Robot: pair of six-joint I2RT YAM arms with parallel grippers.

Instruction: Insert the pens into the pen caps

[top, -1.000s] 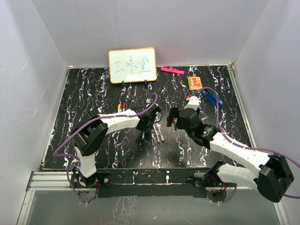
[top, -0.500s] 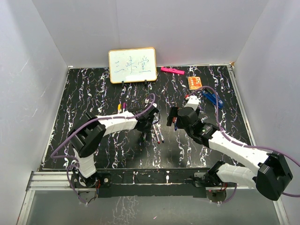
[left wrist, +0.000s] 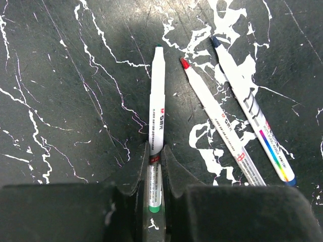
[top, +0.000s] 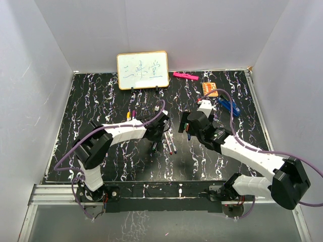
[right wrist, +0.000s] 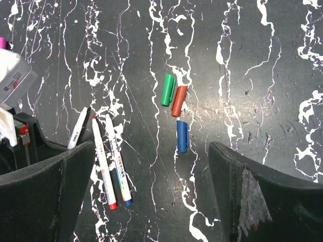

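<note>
Top view: our left hand (top: 157, 133) sits low at the middle of the table (top: 91, 101), among the pens (top: 171, 146); our right hand (top: 185, 126) hovers at its 3 o'clock.
Left wrist: the fingers are clamped on the green pen (left wrist: 157, 111) near its tail, with the tip toward 12 o'clock; the red pen (left wrist: 219, 121) and blue pen (left wrist: 250, 108) lie loose at 2 o'clock.
Right wrist: the fingers are spread wide and hold nothing; the green cap (right wrist: 168, 89) has the red cap (right wrist: 178, 101) just beside it, and the blue cap (right wrist: 182, 136) is at their 6 o'clock.
Step, we judge: lift the green pen level, pick only the green cap, then line up tip and mouth.

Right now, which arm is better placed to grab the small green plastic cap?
Right. The right gripper hovers open near the green plastic cap; the left gripper is shut on a green-tipped white pen.
</note>
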